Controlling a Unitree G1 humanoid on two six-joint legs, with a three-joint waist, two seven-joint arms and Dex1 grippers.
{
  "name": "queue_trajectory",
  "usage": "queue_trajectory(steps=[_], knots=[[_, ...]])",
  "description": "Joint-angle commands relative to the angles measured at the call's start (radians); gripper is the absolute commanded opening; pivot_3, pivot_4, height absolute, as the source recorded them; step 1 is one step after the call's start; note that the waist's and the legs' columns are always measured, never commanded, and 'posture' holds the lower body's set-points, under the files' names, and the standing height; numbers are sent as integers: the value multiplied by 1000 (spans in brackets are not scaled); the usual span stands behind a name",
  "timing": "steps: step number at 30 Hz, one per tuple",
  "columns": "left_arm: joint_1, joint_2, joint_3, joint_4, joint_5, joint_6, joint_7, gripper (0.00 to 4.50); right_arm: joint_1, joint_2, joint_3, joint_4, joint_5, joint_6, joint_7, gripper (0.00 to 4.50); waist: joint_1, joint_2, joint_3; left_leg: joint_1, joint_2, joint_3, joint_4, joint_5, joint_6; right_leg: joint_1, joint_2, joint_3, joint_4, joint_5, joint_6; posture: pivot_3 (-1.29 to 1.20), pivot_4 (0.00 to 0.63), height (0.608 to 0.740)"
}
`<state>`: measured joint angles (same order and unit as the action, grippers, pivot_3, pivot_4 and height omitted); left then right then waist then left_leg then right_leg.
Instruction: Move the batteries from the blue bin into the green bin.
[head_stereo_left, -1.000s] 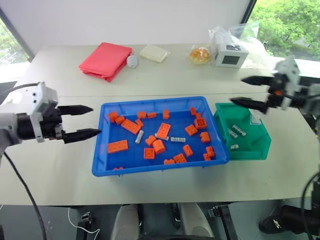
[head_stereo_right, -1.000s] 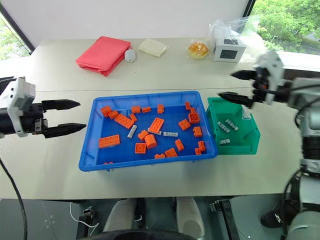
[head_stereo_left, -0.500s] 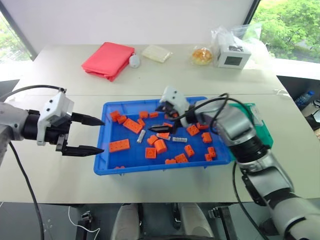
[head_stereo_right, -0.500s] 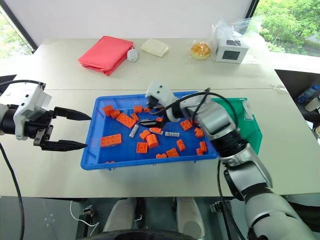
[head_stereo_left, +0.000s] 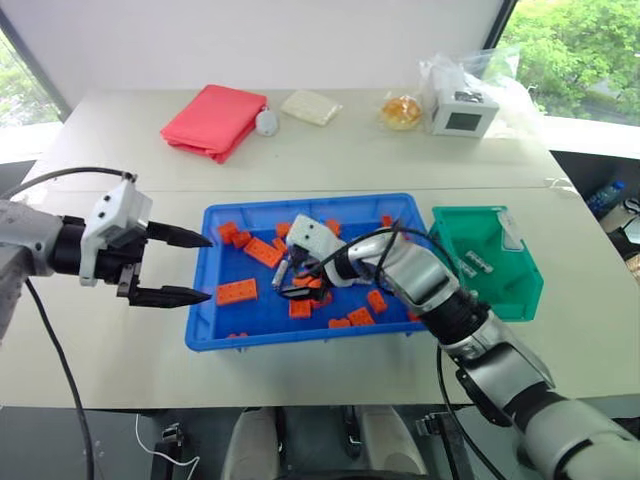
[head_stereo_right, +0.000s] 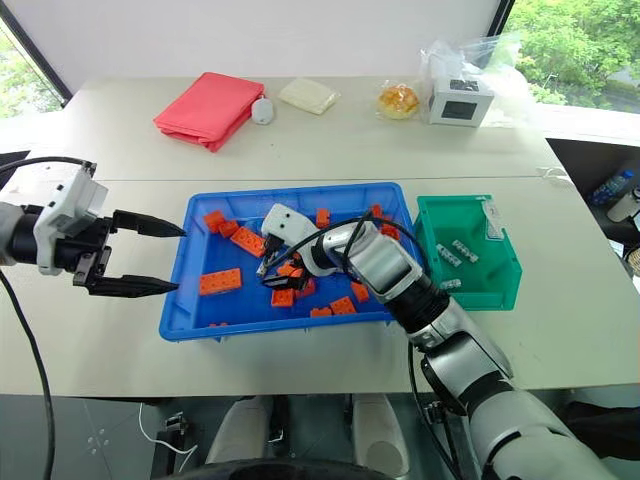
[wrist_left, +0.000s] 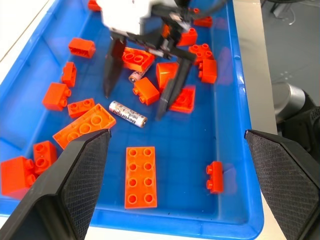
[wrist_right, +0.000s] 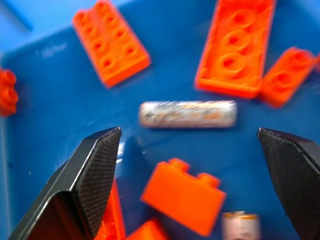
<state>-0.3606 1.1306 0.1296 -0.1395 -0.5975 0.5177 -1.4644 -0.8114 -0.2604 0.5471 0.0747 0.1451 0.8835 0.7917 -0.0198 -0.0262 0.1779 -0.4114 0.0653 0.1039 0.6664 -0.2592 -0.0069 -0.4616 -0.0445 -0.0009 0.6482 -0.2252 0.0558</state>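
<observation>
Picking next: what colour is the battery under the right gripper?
Silver-grey battery with dark print; clearest in the left wrist view.

— Containers? 
— The blue bin (head_stereo_left: 200, 335) is bright blue; the green bin (head_stereo_left: 520, 290) is a solid mid green.

— Contents of the blue one? 
— Toy bricks (wrist_left: 140, 176), all orange. The batteries (wrist_left: 127, 113) are silver-grey with dark print and an orange band.

— End effectors? 
— Left end effector (head_stereo_left: 185, 268): black fingers, white housing. Right end effector (wrist_left: 140, 95): the same scheme.

— Surroundings? 
— Tabletop (head_stereo_left: 120, 350) pale beige; folded cloth (head_stereo_left: 212, 120) coral red; a small box (head_stereo_left: 460, 112) white with a dark face.
</observation>
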Motion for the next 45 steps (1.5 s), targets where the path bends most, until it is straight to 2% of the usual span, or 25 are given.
queue_trajectory(steps=[1, 5, 7, 9, 10, 11, 16, 19, 26, 29, 33, 36, 41, 43, 45], knots=[[-33, 1, -1, -7, 2, -3, -6, 4500, -4, 29, 2, 11, -13, -14, -8, 4451, 0, -1, 0, 0, 0, 0, 0, 0, 0, 0, 0, 0, 0, 0, 0, 0, 150, 736], [-58, -6, -19, 4, 6, -2, -9, 4500, 3, 43, 21, 51, -42, -50, -10, 4451, 0, -1, -1, 0, 0, 0, 0, 0, 0, 0, 0, 0, 0, 0, 0, 0, 150, 736], [-69, -10, -31, 5, 7, -4, -10, 4500, 7, 45, 35, 81, -67, -90, -12, 3907, 0, -1, -1, 1, 0, 0, 0, 0, 0, 1, 0, 0, 0, 0, 0, 0, 150, 736], [-76, -14, -37, 4, 8, -6, -9, 4500, 11, 41, 41, 90, -86, -122, -8, 3065, -1, -2, -1, 1, 0, 0, 0, 0, 0, 1, 0, 0, 0, 0, 0, 0, 150, 736], [-78, -16, -38, 4, 8, -7, -8, 4500, 13, 39, 39, 88, -90, -127, -4, 2501, 0, -2, -1, 1, 0, 0, 0, 0, 0, 1, 0, 0, 0, 0, 0, 0, 150, 736], [-83, -18, -41, 6, 9, -7, -8, 4500, 12, 35, 31, 80, -87, -122, 3, 2202, 0, -2, -1, 1, 0, 0, 0, 0, 0, 1, 0, 0, 0, 0, 0, 0, 150, 736], [-103, -35, -52, 27, 18, -16, -6, 4500, -14, -9, -52, 2, -42, -50, 43, 2218, 4, -2, -1, 1, 0, 0, 0, 0, 0, 2, 0, 0, 0, 0, 0, 0, 150, 736], [-107, -56, -56, 33, 23, -22, 1, 4500, -40, -76, -108, -65, -14, -7, 76, 2218, 6, -2, -1, 1, 0, 0, 0, 0, 0, 2, 0, 0, 0, 0, 0, 0, 150, 736], [-131, -122, -75, 32, 24, -12, 30, 4500, -95, -240, -425, -193, 149, 263, 78, 2218, 6, -2, -1, 1, 0, -1, 0, 0, 0, 1, 0, 0, 0, 0, 1, 0, 150, 736], [-138, -149, -83, 32, 27, -13, 42, 4500, -90, -305, -518, -211, 191, 340, 59, 2218, 6, -2, -1, 1, 0, -1, 0, 0, 0, 1, 0, 0, 0, 1, 1, 0, 150, 736], [-140, -197, -108, 5, 16, 5, 65, 4500, -1, -525, -591, -223, 184, 315, 81, 2218, 15, -2, -1, 0, -1, -2, -1, 0, 0, 2, 0, -1, -1, 0, 1, 0, 150, 736], [-139, -210, -116, -9, 12, 7, 61, 4500, 109, -648, -627, -241, 195, 247, 115, 2218, 10, -3, -1, -1, -2, -1, 0, 0, 0, 2, -1, 0, -2, -1, 1, 0, 150, 736], [-161, -220, -131, 16, 27, -8, 50, 4500, 288, -759, -669, -282, 211, 201, 143, 2218, 1, -3, -1, 1, -1, -2, -1, 0, 0, 2, 0, 1, -1, -1, 2, 0, 150, 736], [-167, -221, -137, 26, 34, -16, 45, 4500, 321, -770, -675, -278, 212, 189, 132, 3298, -1, -3, -1, 2, 0, -2, -1, 0, 0, 2, 1, 1, -1, -1, 2, 0, 150, 736], [-172, -222, -140, 29, 38, -19, 41, 4500, 319, -771, -667, -274, 207, 154, 128, 4136, -3, -3, 0, 2, 0, -2, -1, 0, 0, 2, 1, 1, -1, -1, 1, 0, 150, 736]])
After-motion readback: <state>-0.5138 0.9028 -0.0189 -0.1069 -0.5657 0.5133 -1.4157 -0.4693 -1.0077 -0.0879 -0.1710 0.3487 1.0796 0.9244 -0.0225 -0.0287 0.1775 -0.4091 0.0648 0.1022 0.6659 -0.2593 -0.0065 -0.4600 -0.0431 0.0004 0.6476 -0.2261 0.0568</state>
